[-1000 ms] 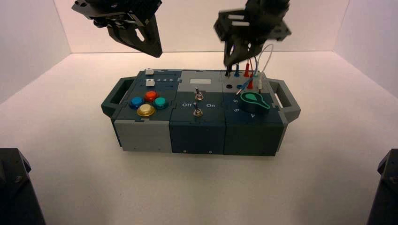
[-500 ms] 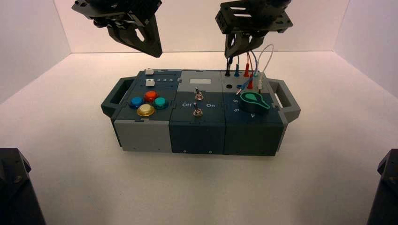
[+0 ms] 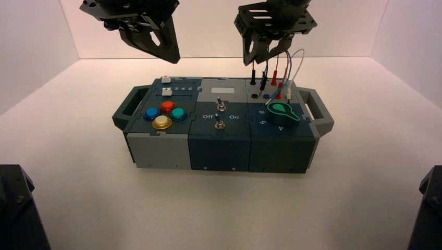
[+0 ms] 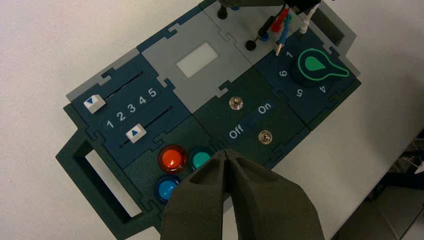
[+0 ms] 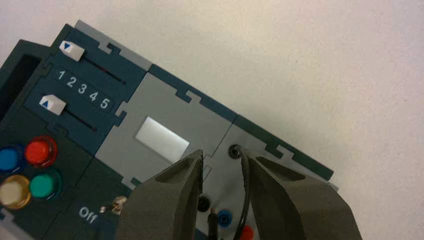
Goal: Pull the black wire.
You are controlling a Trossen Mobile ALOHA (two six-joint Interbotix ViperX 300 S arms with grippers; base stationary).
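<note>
The black wire [image 3: 253, 73] has one plug in the back socket of the grey panel at the box's back right. Its other plug [image 3: 262, 86] hangs free above the front row of sockets. My right gripper [image 3: 262, 56] is open and hovers just above these leads. In the right wrist view the black wire [image 5: 245, 190] runs from the back socket along the inside of one finger of that gripper [image 5: 221, 155], and the free plug [image 5: 212, 222] dangles between the jaws. My left gripper [image 3: 174, 57] is shut and empty, raised above the box's back left; it also shows in the left wrist view [image 4: 226, 152].
Blue, red and white leads [image 3: 284, 67] stand just right of the black one. A green knob [image 3: 281, 112] sits in front of them. Two toggle switches [image 3: 220, 114] are at the middle, coloured buttons [image 3: 166, 115] and two sliders [image 3: 167, 86] at the left. The box has a handle [image 3: 319, 112] at each end.
My right gripper has opened and shifted slightly left. The black wire's free plug, held up near the fingers before, now hangs lower over the front sockets. The left arm has not moved.
</note>
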